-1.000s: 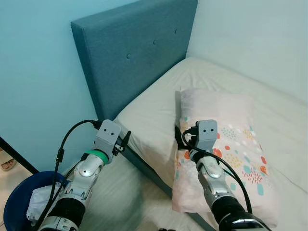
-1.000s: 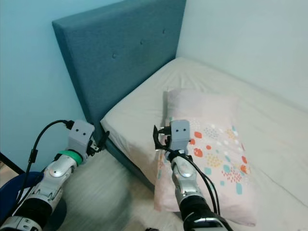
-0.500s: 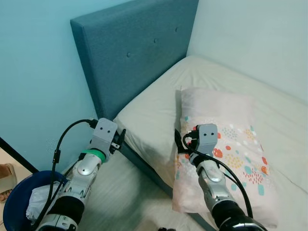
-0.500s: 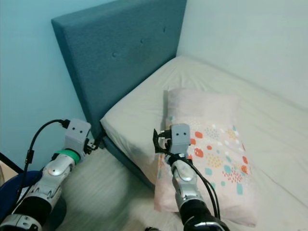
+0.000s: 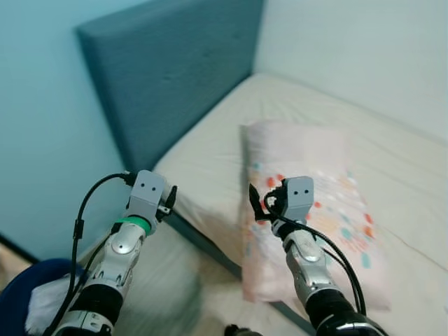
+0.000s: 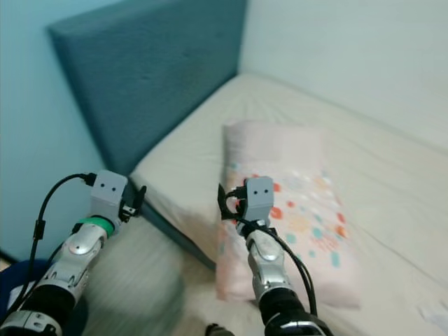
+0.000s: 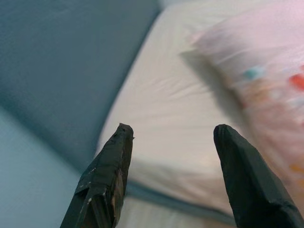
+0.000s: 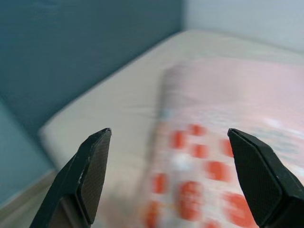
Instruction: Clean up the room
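Patterned pillow (image 5: 308, 203) lies on bed (image 5: 392, 154), overhanging its near edge | left hand (image 7: 171, 180) and right hand (image 8: 168, 175) wide open, empty | risk: blurred views, misjudged reach shoves pillow off.

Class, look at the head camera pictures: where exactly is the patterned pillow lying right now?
The pillow lies on the bed, on the mattress part nearest the robot, a little short of the blue headboard. The right gripper hovers over its near edge.
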